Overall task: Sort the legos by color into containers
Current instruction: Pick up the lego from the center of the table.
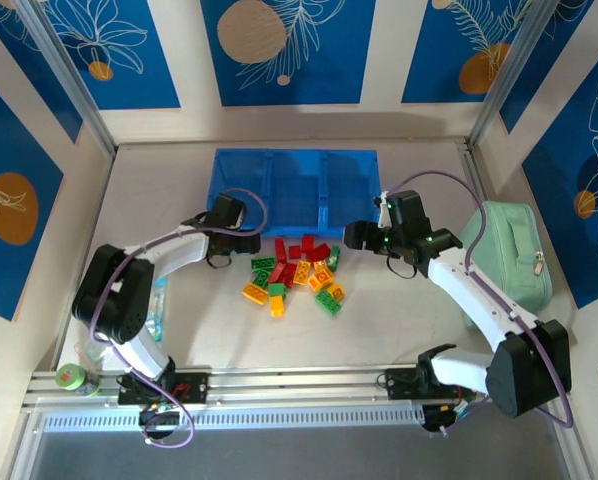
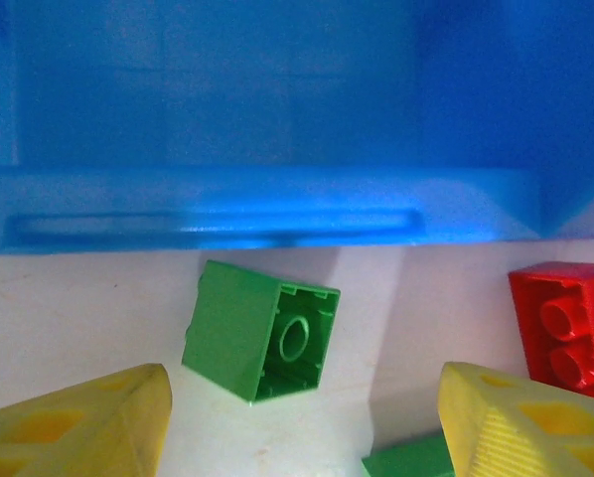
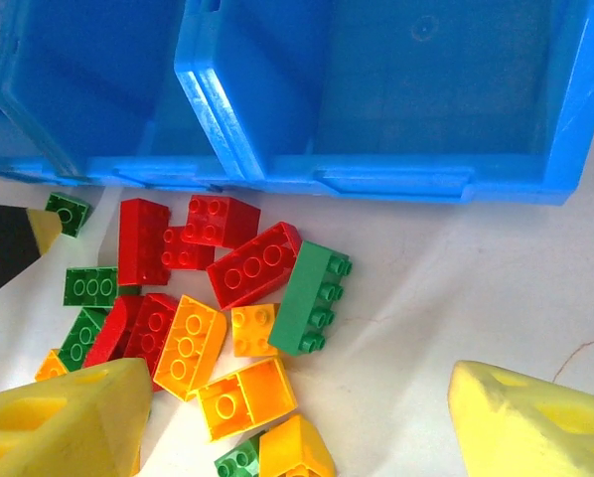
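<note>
— Which piece is the left arm after?

— That green brick (image 2: 262, 333). It lies tipped on its side on the table (image 1: 379, 340), hollow underside towards the wrist camera, just in front of the tray's near wall. The left gripper (image 2: 302, 397) hangs over it with its yellow fingers (image 2: 78, 422) spread either side, and neither looks to be touching it.

— How would you take it?

— The brick sits skewed to the fingers, so I'd turn the wrist until the pads face two flat sides. Then I'd go lower, so they catch the middle and not a corner, and squeeze. A red brick (image 2: 565, 328) lies near on the right and the wall is close behind. I'd lift straight up before crossing the rim.

— And the other arm?

— The right gripper (image 3: 297, 378) is spread too, with nothing pinched. It hovers to the right of the legos (image 1: 294, 272). They lie in a loose heap on the table just in front of the tray, with red, green and orange all mixed.

— Anything in the containers (image 1: 294, 165)?

— Three blue compartments joined side by side. I can see no brick in any of them, so sorting has hardly begun, I'd say. No colour has claimed a compartment. Green could go in the left one, since it's nearest that arm.
</note>
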